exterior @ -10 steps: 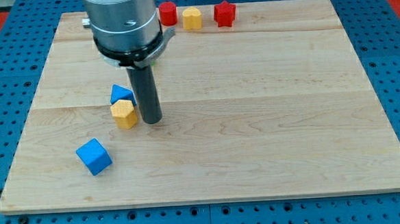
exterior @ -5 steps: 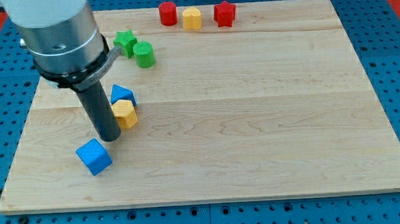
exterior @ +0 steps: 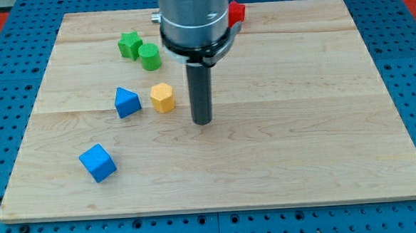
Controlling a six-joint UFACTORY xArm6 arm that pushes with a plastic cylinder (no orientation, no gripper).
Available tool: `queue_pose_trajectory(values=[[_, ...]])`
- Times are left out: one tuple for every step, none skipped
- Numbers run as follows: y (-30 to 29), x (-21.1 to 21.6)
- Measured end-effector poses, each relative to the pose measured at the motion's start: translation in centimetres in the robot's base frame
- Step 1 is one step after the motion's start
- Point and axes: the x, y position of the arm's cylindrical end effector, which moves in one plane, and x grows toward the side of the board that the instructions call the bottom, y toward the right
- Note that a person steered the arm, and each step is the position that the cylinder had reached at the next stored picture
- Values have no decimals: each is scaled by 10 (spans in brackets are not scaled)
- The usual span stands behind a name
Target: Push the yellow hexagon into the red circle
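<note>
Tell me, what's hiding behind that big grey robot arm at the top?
Only part of a red block peeks out on the view's right of the arm's grey housing. Anything else at the board's top edge behind it is covered, so I cannot say.

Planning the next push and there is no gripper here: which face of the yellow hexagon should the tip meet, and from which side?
Meet the yellow hexagon on its lower-left face, coming from the view's bottom left, probably. The red circle is hidden behind the arm, apparently toward the view's top. My tip stands apart on the hexagon's right, so it must circle round first.
</note>
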Motion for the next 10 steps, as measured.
queue_pose_trajectory(values=[[-51, -11], [-53, -43], [-40, -77], [-36, -112], [-28, -141], [-5, -172], [6, -187], [9, -181], [-5, -181], [-22, -182]])
